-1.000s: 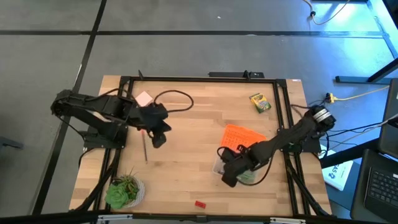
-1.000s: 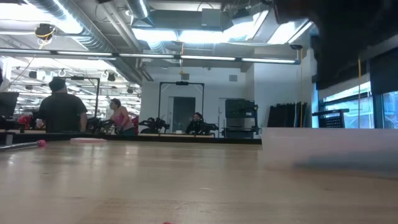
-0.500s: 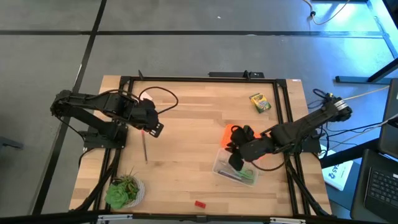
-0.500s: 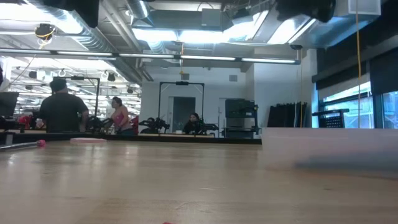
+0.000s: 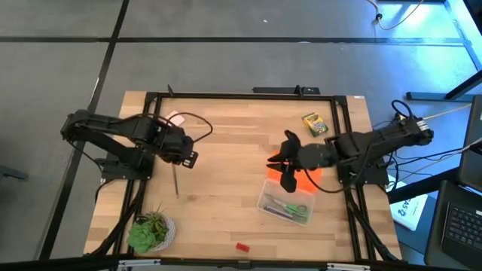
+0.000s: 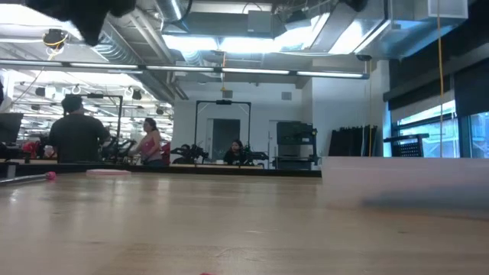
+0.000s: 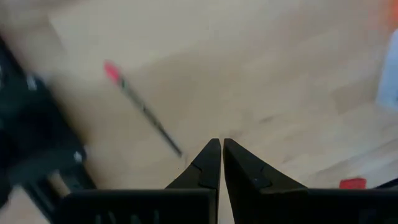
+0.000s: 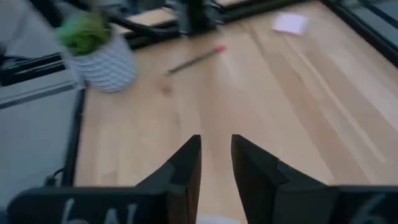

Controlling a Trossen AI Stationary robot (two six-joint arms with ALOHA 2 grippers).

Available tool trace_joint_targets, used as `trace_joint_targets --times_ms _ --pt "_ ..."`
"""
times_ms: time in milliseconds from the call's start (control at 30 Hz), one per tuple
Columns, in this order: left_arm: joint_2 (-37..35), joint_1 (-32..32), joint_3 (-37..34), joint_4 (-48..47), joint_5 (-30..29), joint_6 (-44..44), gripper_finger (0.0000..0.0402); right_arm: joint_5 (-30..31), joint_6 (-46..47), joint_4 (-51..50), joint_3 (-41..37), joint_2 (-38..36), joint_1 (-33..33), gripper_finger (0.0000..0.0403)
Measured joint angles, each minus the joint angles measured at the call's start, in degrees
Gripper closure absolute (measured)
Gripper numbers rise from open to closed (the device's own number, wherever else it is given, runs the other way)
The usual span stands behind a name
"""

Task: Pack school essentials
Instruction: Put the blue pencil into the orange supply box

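The left gripper [image 5: 188,156] is clenched on nothing, high above the table near a thin dark pencil [image 5: 175,181] with lots of bare wood around. The clear box [image 5: 285,206] holds green scissors [image 5: 294,208]. Above it, the right gripper [image 5: 280,167] hangs slightly parted, empty.

Layout of the wooden table [image 5: 226,143]: the clear plastic box [image 5: 285,205] is placed right of centre, with the green-handled scissors [image 5: 290,206] inside. The thin dark pencil [image 5: 175,178] is placed to the left, the green potted plant [image 5: 150,229] at the near-left corner, the yellow-green crayon box [image 5: 315,124] at the far right.
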Motion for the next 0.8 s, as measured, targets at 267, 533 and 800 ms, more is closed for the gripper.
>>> trace_joint_targets --times_ms 267,533,800 --pt "0.00 -0.01 -6.12 2.14 1.78 -4.72 0.0388 -19.84 -11.73 7.58 0.00 0.03 -9.15 0.0313" --pt "0.02 -0.03 -6.58 3.81 1.42 -4.46 0.0388 -27.70 -19.04 11.34 0.00 6.76 -16.32 0.0313" --pt "0.02 -0.03 -6.60 3.83 1.89 -4.64 0.0388 -32.18 -22.84 20.24 -0.02 9.35 -19.02 0.0313"
